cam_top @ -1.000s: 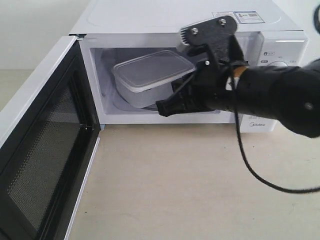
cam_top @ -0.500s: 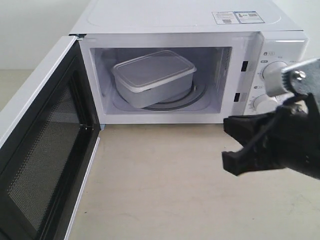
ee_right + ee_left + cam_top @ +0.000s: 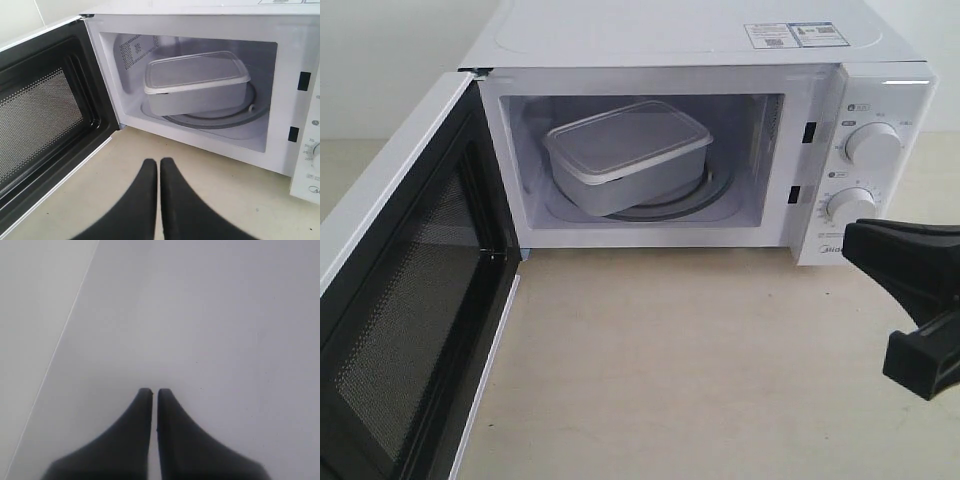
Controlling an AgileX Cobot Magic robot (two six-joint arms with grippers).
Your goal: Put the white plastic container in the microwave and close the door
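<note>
1. The white plastic container point(image 3: 625, 155) sits on the turntable point(image 3: 705, 195) inside the microwave point(image 3: 640, 35), toward 10 o'clock.
2. The door point(image 3: 415, 300) hangs wide open at 8 o'clock.
3. The right gripper point(image 3: 155, 162) is clenched and empty at 4 o'clock; the left gripper point(image 3: 151, 390) is clenched and empty.

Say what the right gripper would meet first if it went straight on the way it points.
Probably the microwave: the right gripper aims over the table at the open cavity's front sill, with the container just behind. Depth is unclear.
</note>
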